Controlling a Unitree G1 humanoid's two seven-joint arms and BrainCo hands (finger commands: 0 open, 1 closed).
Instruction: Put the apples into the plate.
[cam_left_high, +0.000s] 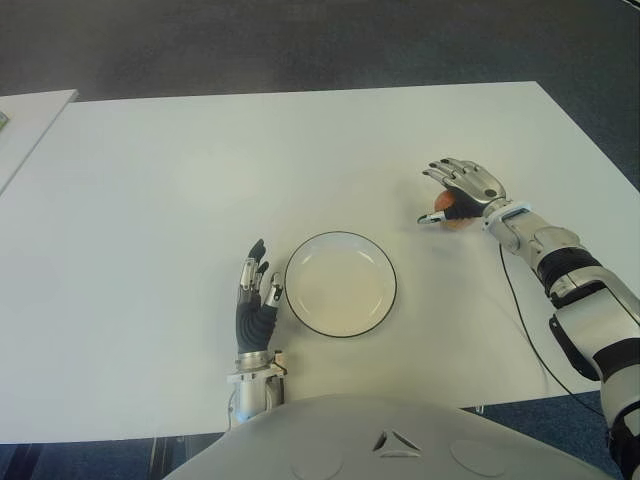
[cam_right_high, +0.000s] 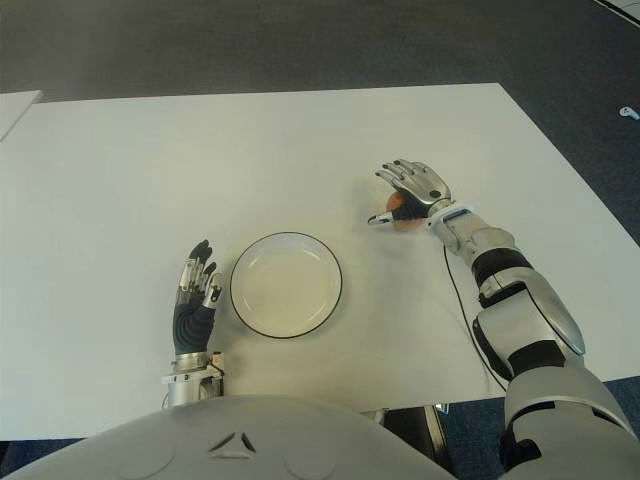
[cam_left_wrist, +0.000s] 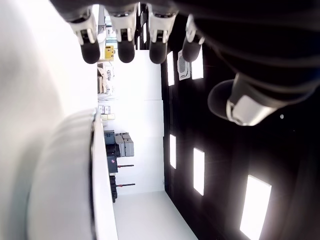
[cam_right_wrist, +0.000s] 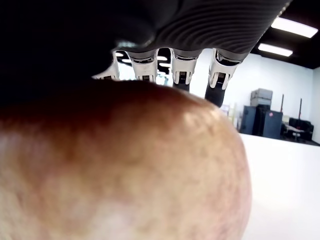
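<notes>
The right hand is reaching out over the white table, palm down, its fingers arching over a reddish apple that sits on the tabletop to the right of the empty white plate. Whether the fingers are actually gripping is hard to judge; the hand is covering most of the fruit. The right wrist view is filling with apple skin. The left hand is showing just left of the plate, fingers straight and holding nothing.
</notes>
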